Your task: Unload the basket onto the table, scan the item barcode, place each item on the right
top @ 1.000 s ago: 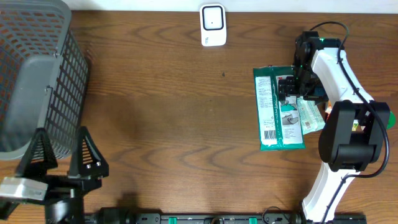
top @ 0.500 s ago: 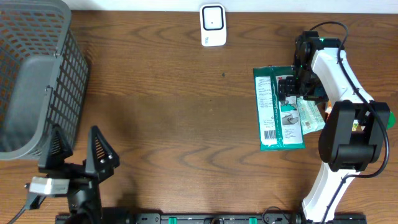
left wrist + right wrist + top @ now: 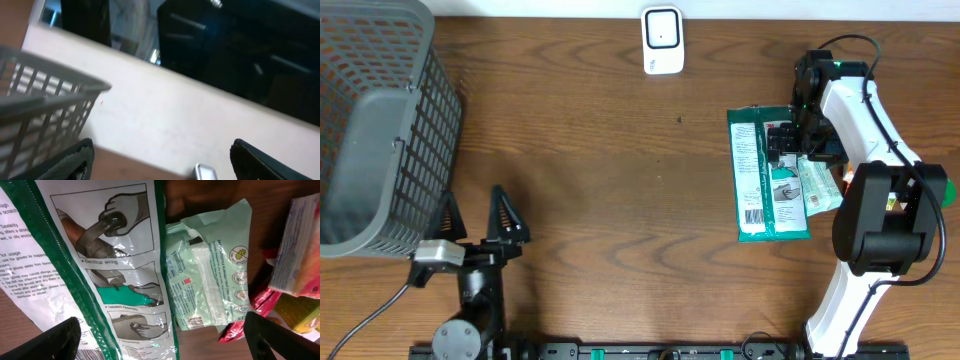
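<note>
The right claw (image 3: 786,140) is hanging spread wide over the green packet (image 3: 758,185), while the left claw (image 3: 477,216) is standing spread beside the basket (image 3: 432,95).

Counted on the bench (image 3: 610,180): one grey mesh basket (image 3: 425,110), one white scanner (image 3: 662,40), one green glove packet (image 3: 752,180) and one pale green wipes packet (image 3: 210,275) just beside it. Further right, overlapping and partly cut off by the frame edge, perhaps three more: one red packet (image 3: 256,311), one yellow packet (image 3: 295,317), one peach packet (image 3: 302,240). Two robot arms besides, one left arm (image 3: 480,290) and one right arm (image 3: 882,215).
</note>
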Tool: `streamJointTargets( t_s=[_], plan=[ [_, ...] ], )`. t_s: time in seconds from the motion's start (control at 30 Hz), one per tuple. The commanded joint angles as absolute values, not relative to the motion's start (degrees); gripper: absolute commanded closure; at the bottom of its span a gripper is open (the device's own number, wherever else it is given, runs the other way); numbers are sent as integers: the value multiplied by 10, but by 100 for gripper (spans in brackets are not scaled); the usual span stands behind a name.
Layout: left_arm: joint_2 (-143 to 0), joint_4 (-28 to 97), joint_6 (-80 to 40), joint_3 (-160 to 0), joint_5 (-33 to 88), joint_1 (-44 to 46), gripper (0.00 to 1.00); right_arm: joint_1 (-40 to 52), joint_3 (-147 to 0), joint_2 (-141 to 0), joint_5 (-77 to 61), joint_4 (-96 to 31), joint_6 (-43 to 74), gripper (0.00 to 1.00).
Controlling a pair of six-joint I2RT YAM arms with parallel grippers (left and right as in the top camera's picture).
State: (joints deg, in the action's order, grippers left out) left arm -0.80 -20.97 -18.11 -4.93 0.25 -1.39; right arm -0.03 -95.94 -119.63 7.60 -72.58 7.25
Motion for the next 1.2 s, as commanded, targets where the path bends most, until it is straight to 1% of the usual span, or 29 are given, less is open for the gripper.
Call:
streamJointTargets(
  t_s=[0.0, 0.13, 0.4, 0.6, 0.9, 1.0, 1.17],
  plan=[
    [-1, -216, -176, -30, -7, -12, 13, 5, -966, -1201, 83, -726, 83, 1],
    [-1, -215, -176, -6, -7, -12, 13, 5, -966, -1201, 83, -726, 83, 1],
    [-1, -132, -174, -2, -8, -12, 12, 5, -966, -1201, 83, -726, 83, 1],
    [-1, -52, -126, -2, -7, -12, 13, 5, -966, -1201, 83, -726, 83, 1],
    [-1, 30, -50, -2, -7, -12, 13, 5, -966, -1201, 83, -726, 83, 1],
    [-1, 42, -23, -2, -5, -12, 13, 5, -966, -1201, 83, -726, 83, 1],
    [-1, 42, -15, -2, -5, -12, 13, 5, -966, -1201, 83, -726, 83, 1]
  ],
)
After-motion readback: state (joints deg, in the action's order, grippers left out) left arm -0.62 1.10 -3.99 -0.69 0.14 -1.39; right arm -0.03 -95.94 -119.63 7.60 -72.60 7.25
